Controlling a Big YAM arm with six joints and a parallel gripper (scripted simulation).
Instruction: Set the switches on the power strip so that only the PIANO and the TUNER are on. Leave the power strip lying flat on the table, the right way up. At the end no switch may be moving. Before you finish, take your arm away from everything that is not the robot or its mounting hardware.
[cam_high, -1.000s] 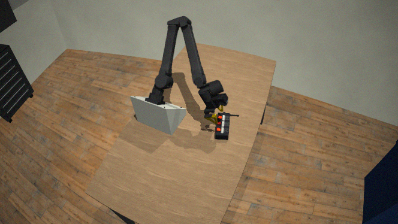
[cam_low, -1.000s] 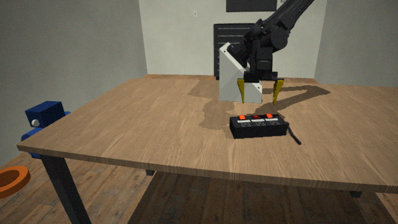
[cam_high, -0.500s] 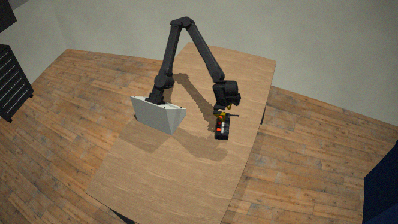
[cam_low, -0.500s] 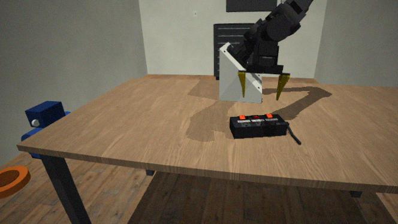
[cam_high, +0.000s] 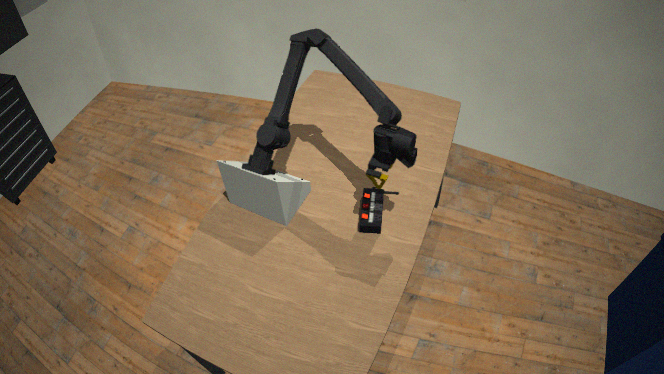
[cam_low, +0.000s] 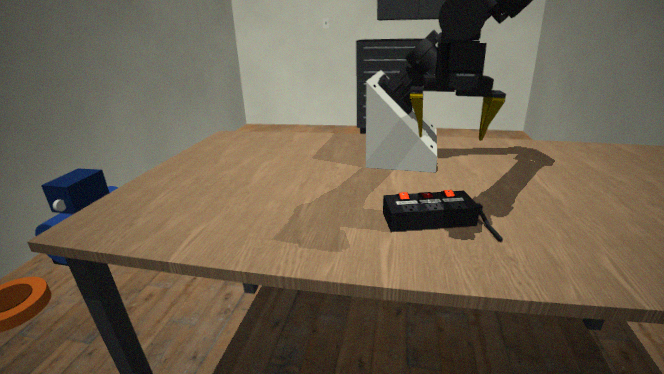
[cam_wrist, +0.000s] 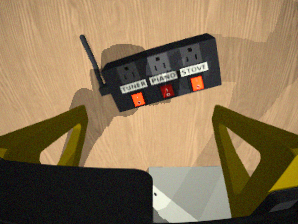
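Observation:
The black power strip (cam_high: 371, 223) (cam_low: 430, 214) (cam_wrist: 162, 68) lies flat and right way up on the wooden table (cam_high: 275, 300) (cam_low: 225, 200) (cam_wrist: 67, 16). Its labels read TUNER, PIANO, STOVE, starting from the cord end. The TUNER switch (cam_wrist: 137, 99) (cam_low: 448, 193) (cam_high: 366, 195) glows bright orange. The PIANO switch (cam_wrist: 168, 92) (cam_low: 426, 195) (cam_high: 365, 205) is dark red. The STOVE switch (cam_wrist: 196, 83) (cam_low: 404, 195) (cam_high: 364, 216) glows bright orange. My gripper (cam_high: 376, 181) (cam_low: 451, 134) (cam_wrist: 149, 112) is wide open and empty. It hangs well above the strip, over its cord end.
The short black cord (cam_low: 490, 227) (cam_wrist: 93, 63) sticks out of the strip's TUNER end. The white arm base (cam_high: 265, 192) (cam_low: 395, 145) (cam_wrist: 189, 192) stands behind the strip. The table's edge is close in front of the strip. A dark cabinet (cam_high: 20, 135) stands off the table.

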